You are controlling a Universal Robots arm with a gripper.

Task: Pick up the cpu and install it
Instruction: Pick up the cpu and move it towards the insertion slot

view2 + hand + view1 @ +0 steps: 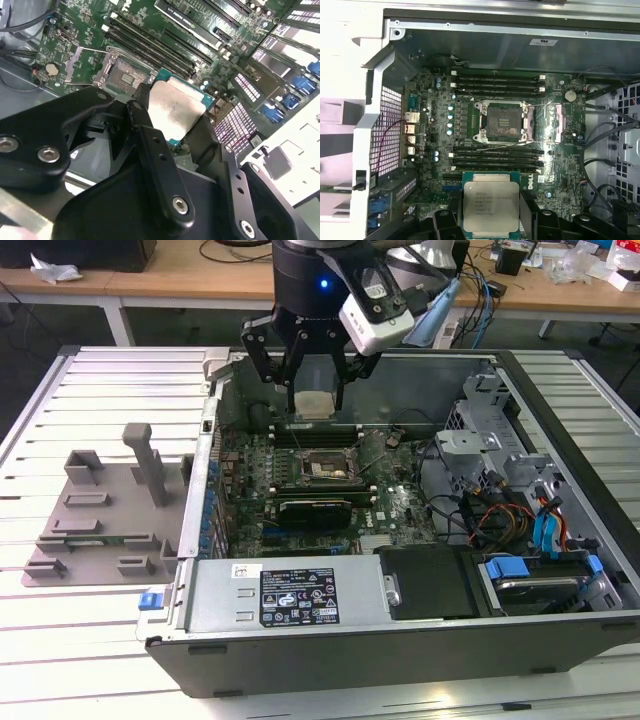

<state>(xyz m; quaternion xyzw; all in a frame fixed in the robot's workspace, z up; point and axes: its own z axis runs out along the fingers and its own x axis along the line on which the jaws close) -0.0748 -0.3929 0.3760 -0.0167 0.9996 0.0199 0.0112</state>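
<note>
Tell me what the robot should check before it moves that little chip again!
1. Grip on the cpu: ok, the gripper clamps it by its edges.
2. The socket open and empty: ok.
3. The cpu right over the socket: not ok, it hangs off to one side.
4. The cpu lifted clear of the motherboard: ok.
5. The cpu turned to match the socket: cannot tell.

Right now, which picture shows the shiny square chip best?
The first wrist view: the cpu faces the camera, its metal top showing. The second wrist view shows it slanted, one edge hidden. The exterior view sees it from farther off.
</note>
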